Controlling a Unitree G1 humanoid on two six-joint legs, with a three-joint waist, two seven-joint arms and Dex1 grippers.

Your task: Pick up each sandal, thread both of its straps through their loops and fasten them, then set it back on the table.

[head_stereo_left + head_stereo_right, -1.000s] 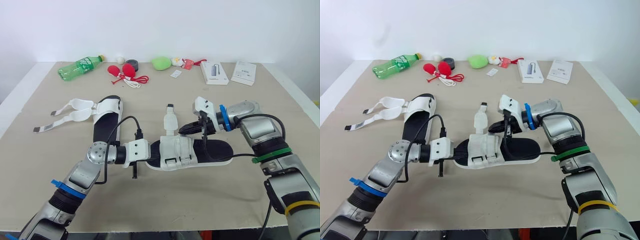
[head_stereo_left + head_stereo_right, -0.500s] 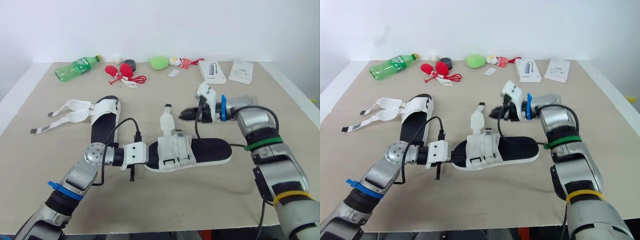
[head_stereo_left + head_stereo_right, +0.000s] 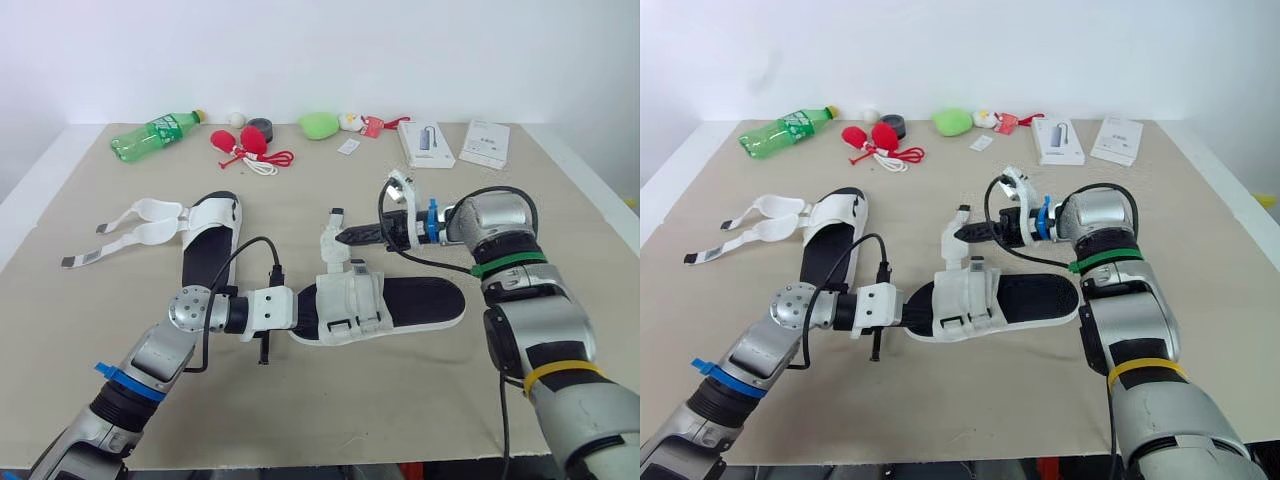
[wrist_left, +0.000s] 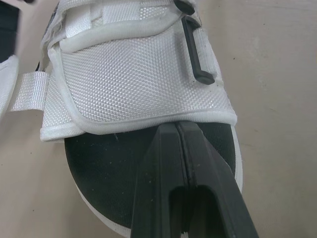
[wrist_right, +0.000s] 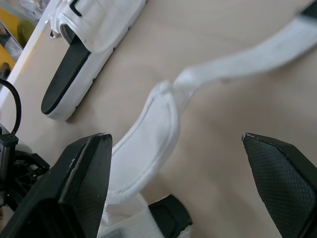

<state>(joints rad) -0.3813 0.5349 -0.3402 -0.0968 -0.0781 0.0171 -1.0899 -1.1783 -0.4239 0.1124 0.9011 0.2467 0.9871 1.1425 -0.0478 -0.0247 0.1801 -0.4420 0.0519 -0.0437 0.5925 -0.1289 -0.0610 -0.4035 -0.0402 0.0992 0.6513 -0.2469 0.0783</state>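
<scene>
a: where was the sandal (image 3: 425,303)?
b: flat on the counter (image 3: 400,400), mid-way; left hand (image 4: 177,126) clenched, tips over the toe-end footbed, at the white upper's edge
a: right hand (image 3: 343,237)?
b: released, fingers spread wide; tips just beside the loose strap (image 3: 331,243); second sandal (image 3: 212,240) lay further left, straps splayed

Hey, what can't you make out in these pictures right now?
1. Whether the left gripper pinches the near sandal: in the left wrist view its shut fingers cover the contact.
2. Whether the open right gripper touches the loose strap: they overlap in the eye views.
3. The print on the rightmost white box: too small in the eye views.
</scene>
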